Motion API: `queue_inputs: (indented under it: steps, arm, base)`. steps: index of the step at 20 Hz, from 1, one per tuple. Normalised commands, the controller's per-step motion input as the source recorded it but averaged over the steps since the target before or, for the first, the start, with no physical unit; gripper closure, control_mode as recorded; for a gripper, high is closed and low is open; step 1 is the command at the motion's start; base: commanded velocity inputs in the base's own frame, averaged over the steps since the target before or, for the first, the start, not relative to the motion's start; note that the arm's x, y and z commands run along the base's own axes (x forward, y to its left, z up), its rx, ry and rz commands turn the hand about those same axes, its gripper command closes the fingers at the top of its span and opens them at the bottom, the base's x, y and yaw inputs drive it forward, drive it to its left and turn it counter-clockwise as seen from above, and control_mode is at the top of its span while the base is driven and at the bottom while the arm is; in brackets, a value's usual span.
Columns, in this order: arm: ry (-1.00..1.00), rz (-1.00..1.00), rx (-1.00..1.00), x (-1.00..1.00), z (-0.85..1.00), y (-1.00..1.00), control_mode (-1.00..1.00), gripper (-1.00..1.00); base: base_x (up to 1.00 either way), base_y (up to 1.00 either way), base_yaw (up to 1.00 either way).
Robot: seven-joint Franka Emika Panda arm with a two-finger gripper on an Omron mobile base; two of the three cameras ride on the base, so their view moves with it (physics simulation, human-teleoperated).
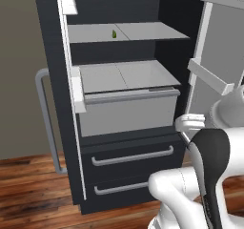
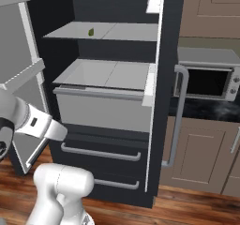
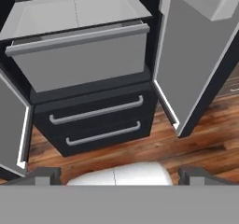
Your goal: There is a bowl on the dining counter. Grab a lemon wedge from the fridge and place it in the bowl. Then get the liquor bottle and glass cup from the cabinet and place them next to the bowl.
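Kitchen, simulated: wood-plank floor, tan cabinets, a microwave (image 2: 206, 81) beside an open dark fridge (image 1: 124, 142) with both doors swung wide.

Item 1, lemon wedge (image 1: 114, 33). Small green-yellow piece lying on the upper fridge shelf (image 1: 143, 31), toward the front edge and near the shelf's middle seam; also seen in the right base view (image 2: 91, 31). Nothing touches it. Judged light, small and slightly soft, with a damp, slick rind that a hard pinch could squirt out of the grip. Best taken across its two flat cut faces or its widest part, with a gentle closing. Exact orientation too small to tell.

Item 2, pulled-out drawer (image 3: 79, 55). Sits below that shelf and stands out toward the robot; looks empty.

Item 3, end effector (image 3: 116, 174). Jaws spread fully wide, holding nothing, low before the fridge and facing the lower drawers (image 3: 100, 120). It is well below and apart from the wedge, so a lift to shelf height is likely needed first.
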Motion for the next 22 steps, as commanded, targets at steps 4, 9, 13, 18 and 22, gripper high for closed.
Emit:
queue_inputs:
  steps: [4, 9, 13, 18, 22]
  arm:
    - [0.02, 0.0, 0.0, 0.17, 0.0, 0.0, 1.0, -1.0]
    - [0.0, 0.0, 0.0, 0.0, 0.0, 0.0, 1.0, -1.0]
    - [0.0, 0.0, 0.0, 0.0, 0.0, 0.0, 1.0, -1.0]
    - [0.0, 0.0, 0.0, 0.0, 0.0, 0.0, 1.0, -1.0]
    - [0.0, 0.0, 0.0, 0.0, 0.0, 0.0, 1.0, -1.0]
  base:
    - [0.73, 0.05, -0.01]
    - [1.0, 0.11, 0.0]
    - [0.97, 0.15, 0.0]
    - [0.48, 0.21, 0.03]
    - [0.51, 0.27, 0.08]
